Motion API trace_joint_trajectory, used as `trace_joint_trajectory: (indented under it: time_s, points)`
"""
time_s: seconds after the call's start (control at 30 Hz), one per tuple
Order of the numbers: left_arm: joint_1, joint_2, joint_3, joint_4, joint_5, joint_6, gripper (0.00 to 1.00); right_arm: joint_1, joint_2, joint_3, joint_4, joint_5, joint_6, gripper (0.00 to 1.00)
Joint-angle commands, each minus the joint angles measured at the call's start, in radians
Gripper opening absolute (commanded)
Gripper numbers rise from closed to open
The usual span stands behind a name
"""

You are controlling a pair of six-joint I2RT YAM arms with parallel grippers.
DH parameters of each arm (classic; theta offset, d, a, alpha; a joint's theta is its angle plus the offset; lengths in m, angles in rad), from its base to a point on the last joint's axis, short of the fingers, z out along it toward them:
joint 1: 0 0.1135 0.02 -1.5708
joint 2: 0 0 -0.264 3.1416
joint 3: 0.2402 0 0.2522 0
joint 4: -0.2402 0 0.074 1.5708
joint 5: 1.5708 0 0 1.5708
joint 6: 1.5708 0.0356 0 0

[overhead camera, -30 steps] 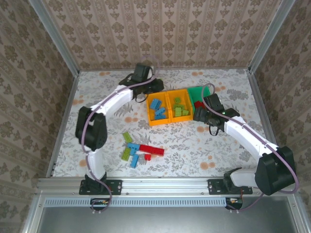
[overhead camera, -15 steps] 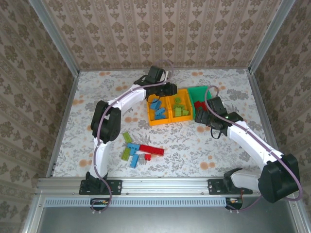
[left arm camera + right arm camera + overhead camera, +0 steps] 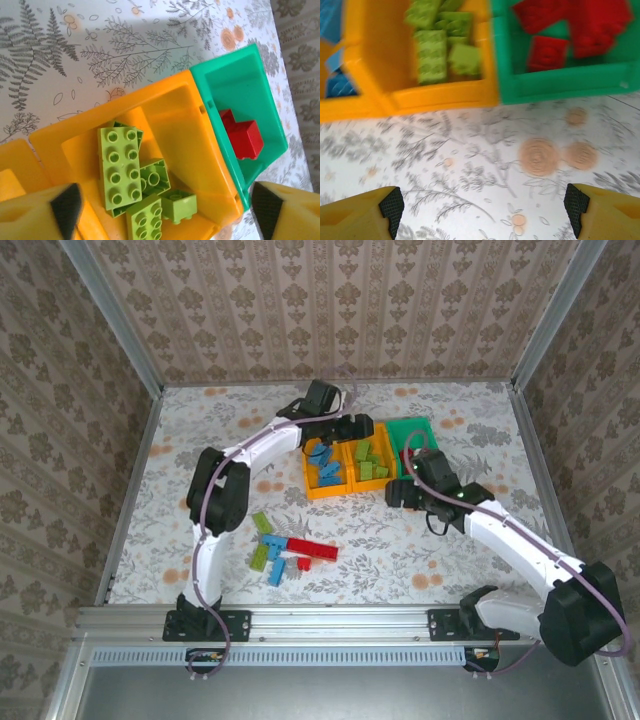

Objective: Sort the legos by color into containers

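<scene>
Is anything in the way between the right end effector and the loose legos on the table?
Nothing visible. The open right end effector hangs before the containers; only bare table lies between it and the loose legos.

1. Bins: three joined in a row, two orange-yellow and one green.
2. Lime green bricks: five show in the middle bin, and two lie loose on the table.
3. Red bricks: at least three in the green bin, though they are blurred. Two more are loose, one long and one short.
4. Blue bricks: about three in the left bin, and at least two loose.
5. Robot arms: two, one on the left and one on the right.
</scene>
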Motion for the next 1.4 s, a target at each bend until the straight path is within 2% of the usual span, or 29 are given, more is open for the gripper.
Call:
trace_joint_trajectory:
  time_s: [0.0, 0.17, 0.47, 0.67, 0.87, 1.1, 1.23, 1.37]
  points:
    - [0.003, -0.118, -0.102, 0.083, -0.053, 0.001, 1.00, 0.079, -0.005, -0.022, 0.087, -0.069, -0.213, 0.87]
    - [0.029, -0.239, -0.279, 0.236, -0.105, 0.017, 1.00, 0.222, 0.083, 0.004, 0.117, -0.144, -0.371, 0.87]
    - [0.159, -0.384, -0.522, 0.346, -0.081, -0.062, 1.00, 0.413, 0.357, 0.174, 0.012, -0.135, -0.586, 0.87]
    - [0.218, -0.464, -0.599, 0.325, -0.109, -0.041, 1.00, 0.464, 0.419, 0.195, 0.032, -0.184, -0.605, 0.87]
    - [0.234, -0.508, -0.662, 0.344, -0.135, -0.050, 1.00, 0.513, 0.508, 0.232, 0.012, -0.174, -0.624, 0.86]
    - [0.244, -0.528, -0.685, 0.337, -0.138, -0.046, 1.00, 0.521, 0.587, 0.262, 0.024, -0.177, -0.628, 0.82]
    - [0.250, -0.538, -0.697, 0.336, -0.139, -0.050, 1.00, 0.521, 0.629, 0.278, 0.007, -0.159, -0.641, 0.75]
    - [0.254, -0.546, -0.708, 0.336, -0.143, -0.050, 1.00, 0.521, 0.633, 0.269, 0.001, -0.132, -0.638, 0.59]
